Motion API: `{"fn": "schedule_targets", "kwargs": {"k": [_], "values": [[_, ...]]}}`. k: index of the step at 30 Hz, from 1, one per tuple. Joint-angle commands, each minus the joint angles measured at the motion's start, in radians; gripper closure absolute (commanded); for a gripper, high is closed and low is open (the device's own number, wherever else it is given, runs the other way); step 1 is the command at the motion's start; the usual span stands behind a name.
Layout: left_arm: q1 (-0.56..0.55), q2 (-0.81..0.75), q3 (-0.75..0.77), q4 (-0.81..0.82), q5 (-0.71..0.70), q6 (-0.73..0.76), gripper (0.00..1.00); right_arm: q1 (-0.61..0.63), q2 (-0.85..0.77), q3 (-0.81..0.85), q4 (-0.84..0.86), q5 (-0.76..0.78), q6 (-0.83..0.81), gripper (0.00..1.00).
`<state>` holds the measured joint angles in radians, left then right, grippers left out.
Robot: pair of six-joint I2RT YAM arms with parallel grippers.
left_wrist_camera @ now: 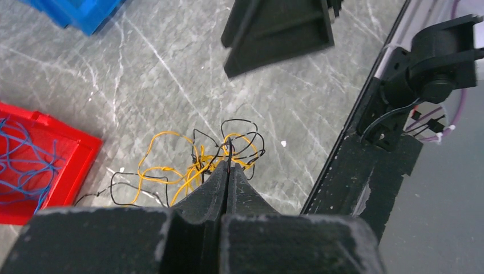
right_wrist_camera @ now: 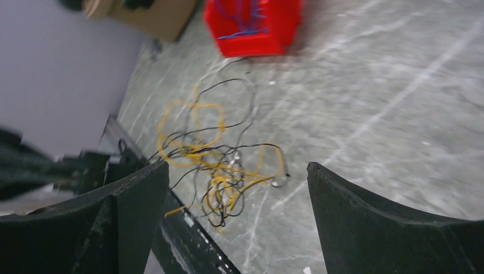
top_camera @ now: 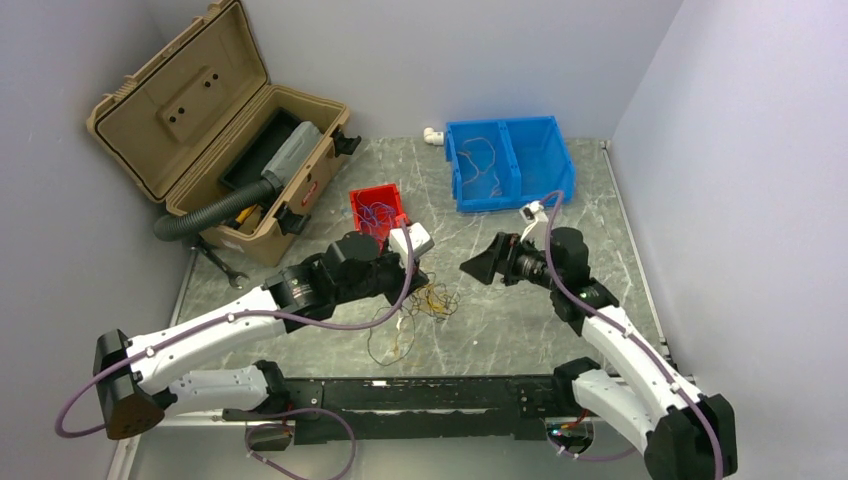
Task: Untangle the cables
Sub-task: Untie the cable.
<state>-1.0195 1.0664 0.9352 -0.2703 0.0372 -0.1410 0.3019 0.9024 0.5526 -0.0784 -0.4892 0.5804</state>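
Note:
A tangle of thin yellow-orange and black cables (top_camera: 432,300) hangs from my left gripper above the marble table, with loose strands trailing toward the near rail. My left gripper (top_camera: 418,280) is at the tangle's far edge. In the left wrist view it (left_wrist_camera: 229,165) is shut on a black wire of the cables (left_wrist_camera: 194,162). My right gripper (top_camera: 478,266) hovers to the right of the tangle, open and empty. In the right wrist view its jaws (right_wrist_camera: 237,166) stand wide apart, with the cables (right_wrist_camera: 222,165) between and beyond them.
A red bin (top_camera: 380,213) with blue wires sits just behind the left gripper. A blue two-part bin (top_camera: 510,165) holding a few orange wires stands at the back. An open tan toolbox (top_camera: 225,150) with a black hose is at the back left, a wrench (top_camera: 220,262) beside it.

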Motion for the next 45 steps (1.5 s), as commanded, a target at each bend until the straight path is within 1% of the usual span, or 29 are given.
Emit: {"fn": "schedule_targets", "kwargs": {"k": [1, 4, 6, 10, 16, 19, 23, 24, 25, 27, 30, 32, 34, 37, 39, 41, 43, 45], "values": [[0.003, 0.015, 0.084, 0.038, 0.084, 0.024, 1.0, 0.059, -0.089, -0.084, 0.265, -0.239, -0.104, 0.07], [0.002, 0.024, 0.116, 0.042, 0.112, 0.031, 1.0, 0.112, -0.164, -0.157, 0.325, -0.174, -0.136, 0.07], [0.002, 0.032, 0.134, 0.037, 0.134, 0.043, 1.0, 0.135, -0.202, -0.187, 0.314, -0.126, -0.175, 0.07], [0.002, 0.054, 0.172, 0.022, 0.209, 0.061, 1.0, 0.169, -0.236, -0.218, 0.313, -0.089, -0.247, 0.07], [0.002, 0.083, 0.21, 0.024, 0.263, 0.069, 1.0, 0.223, -0.186, -0.183, 0.314, -0.074, -0.311, 0.07], [0.002, 0.094, 0.224, 0.026, 0.261, 0.068, 1.0, 0.261, -0.148, -0.186, 0.361, -0.076, -0.307, 0.07], [0.002, 0.102, 0.237, 0.025, 0.241, 0.067, 1.0, 0.314, -0.101, -0.197, 0.407, 0.005, -0.294, 0.1], [0.002, 0.098, 0.233, 0.034, 0.237, 0.065, 1.0, 0.321, -0.095, -0.202, 0.414, 0.032, -0.286, 0.14], [0.002, 0.091, 0.229, 0.041, 0.232, 0.064, 1.0, 0.323, -0.092, -0.207, 0.416, 0.072, -0.273, 0.27], [0.002, 0.074, 0.216, 0.055, 0.214, 0.06, 1.0, 0.324, -0.103, -0.221, 0.402, 0.191, -0.23, 0.57], [0.002, 0.044, 0.197, 0.057, 0.136, 0.058, 1.0, 0.323, -0.177, -0.25, 0.347, 0.393, -0.166, 0.99], [0.002, 0.03, 0.186, 0.045, 0.082, 0.055, 1.0, 0.324, -0.242, -0.262, 0.277, 0.559, -0.123, 1.0], [0.002, 0.018, 0.174, 0.025, 0.022, 0.048, 1.0, 0.322, -0.304, -0.249, 0.163, 0.747, -0.073, 1.0], [0.004, -0.004, 0.151, -0.006, -0.112, 0.017, 1.0, 0.321, -0.34, -0.191, -0.09, 1.075, 0.067, 1.0], [0.008, -0.034, 0.127, -0.018, -0.205, -0.01, 1.0, 0.32, -0.33, -0.142, -0.262, 1.25, 0.214, 1.0], [0.02, -0.062, 0.098, -0.028, -0.273, -0.037, 1.0, 0.319, -0.311, -0.095, -0.419, 1.381, 0.357, 1.0], [0.036, -0.08, 0.081, -0.055, -0.334, -0.07, 1.0, 0.319, -0.287, -0.059, -0.563, 1.473, 0.476, 1.0], [0.059, -0.084, 0.076, -0.104, -0.397, -0.112, 1.0, 0.317, -0.265, -0.03, -0.654, 1.526, 0.573, 1.0]]}}
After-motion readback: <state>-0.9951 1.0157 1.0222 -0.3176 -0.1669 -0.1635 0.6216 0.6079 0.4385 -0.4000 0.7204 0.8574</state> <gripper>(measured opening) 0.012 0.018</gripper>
